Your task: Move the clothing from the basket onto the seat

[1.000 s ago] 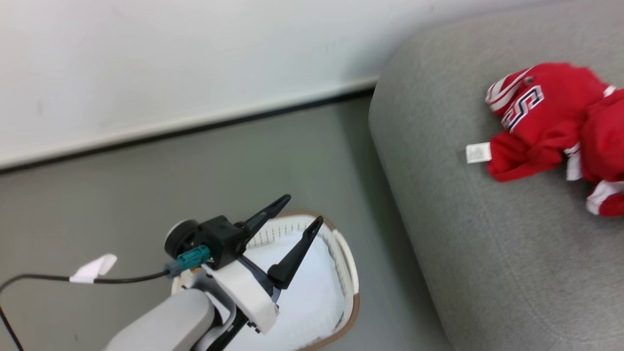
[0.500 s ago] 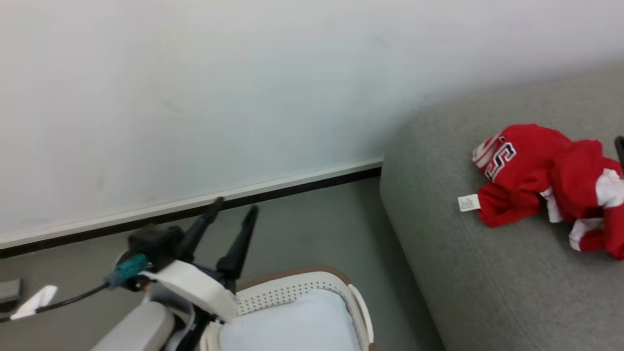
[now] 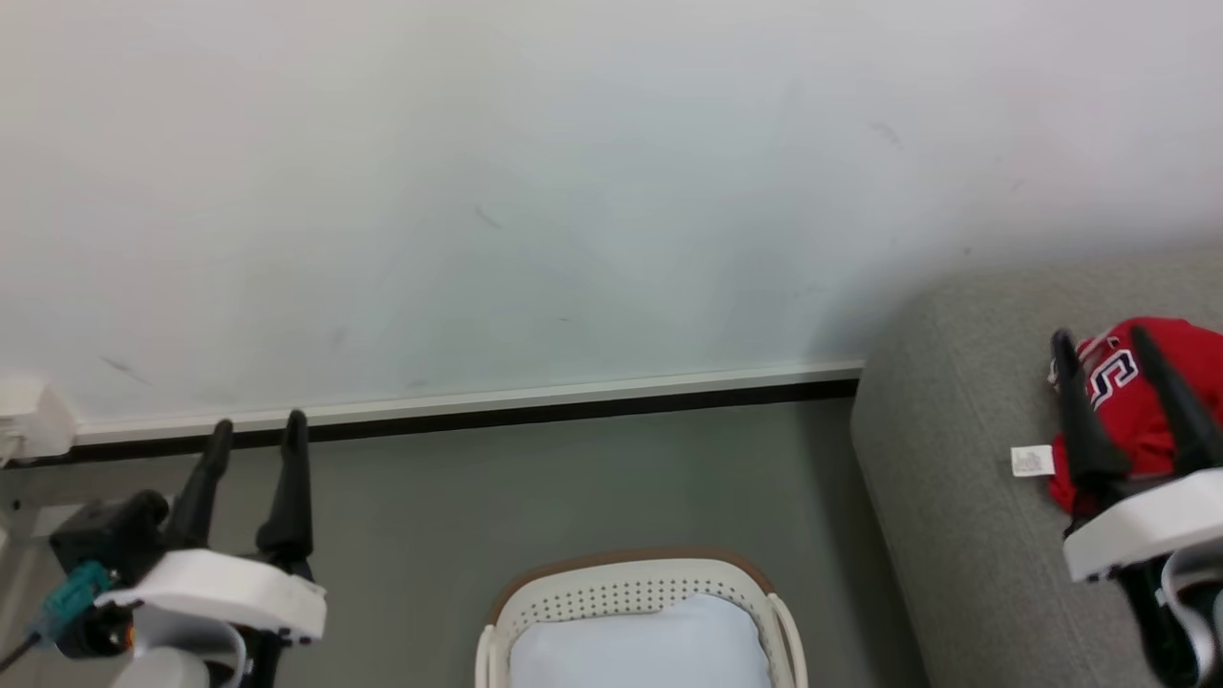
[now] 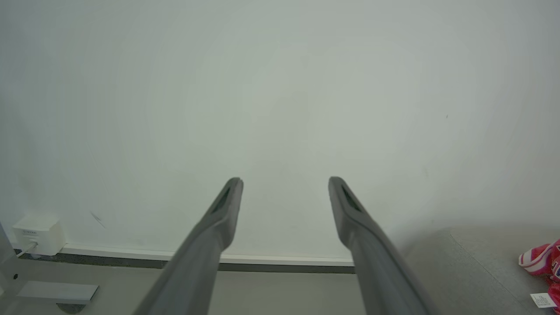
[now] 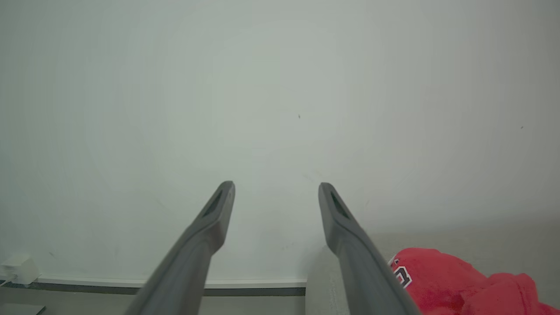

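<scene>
While the left gripper and the right gripper are hanging released and empty, the head view is showing the basket at bottom centre; the right wrist view is showing the clothing lying on the seat, lower right.

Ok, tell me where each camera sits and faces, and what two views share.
Head view: on the robot's head, facing forward and down at wall, floor, basket and seat; left gripper and right gripper show, open.
Left wrist view: on the left wrist, looking along its own fingers at the wall.
Right wrist view: on the right wrist, looking along its own fingers at the wall.
Shared: both wrist views catch the red clothing on the seat, lower right.
</scene>
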### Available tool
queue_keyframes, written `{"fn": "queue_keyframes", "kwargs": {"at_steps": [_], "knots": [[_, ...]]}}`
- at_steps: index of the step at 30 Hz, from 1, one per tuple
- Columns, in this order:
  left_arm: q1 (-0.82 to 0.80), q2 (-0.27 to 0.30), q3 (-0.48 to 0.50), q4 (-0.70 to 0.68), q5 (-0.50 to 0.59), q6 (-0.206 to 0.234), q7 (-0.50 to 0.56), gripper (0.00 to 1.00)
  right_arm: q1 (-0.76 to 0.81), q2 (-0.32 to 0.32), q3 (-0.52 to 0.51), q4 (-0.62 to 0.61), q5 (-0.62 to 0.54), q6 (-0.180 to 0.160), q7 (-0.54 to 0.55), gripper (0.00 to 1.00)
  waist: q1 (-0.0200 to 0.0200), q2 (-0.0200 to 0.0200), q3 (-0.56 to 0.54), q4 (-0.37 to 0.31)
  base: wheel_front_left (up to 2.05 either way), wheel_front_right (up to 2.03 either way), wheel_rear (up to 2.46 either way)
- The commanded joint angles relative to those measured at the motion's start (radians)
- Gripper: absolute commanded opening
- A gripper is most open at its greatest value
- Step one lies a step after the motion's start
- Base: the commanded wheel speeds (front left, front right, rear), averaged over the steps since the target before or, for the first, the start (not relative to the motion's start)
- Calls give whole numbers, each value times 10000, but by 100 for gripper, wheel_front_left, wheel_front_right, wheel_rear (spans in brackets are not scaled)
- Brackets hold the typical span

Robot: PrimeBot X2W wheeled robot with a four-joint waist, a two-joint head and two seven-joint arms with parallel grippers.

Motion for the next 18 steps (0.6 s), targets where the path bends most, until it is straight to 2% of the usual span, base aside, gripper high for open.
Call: {"fn": "queue_keyframes", "kwargs": {"at_steps": [1,6,11,18], "knots": [[277,-154,107,66,88,-81,0,100,290,43,25,101,-99,-23,-252,100,2,0,-135,258,0,0,0],[811,-703,713,240,330,-701,-2,100,1054,554,331,633,-312,-23,-1536,100,2,0,-281,627,0,0,0],[1314,-1294,1311,352,985,-892,-2,100,1763,937,663,1278,-676,-23,-2703,100,2,0,-355,853,0,0,0],[2094,-2116,2352,-68,2500,-1405,-2,100,2132,1350,1008,1752,-1381,-23,-3149,100,2,0,-333,898,0,0,0]]}}
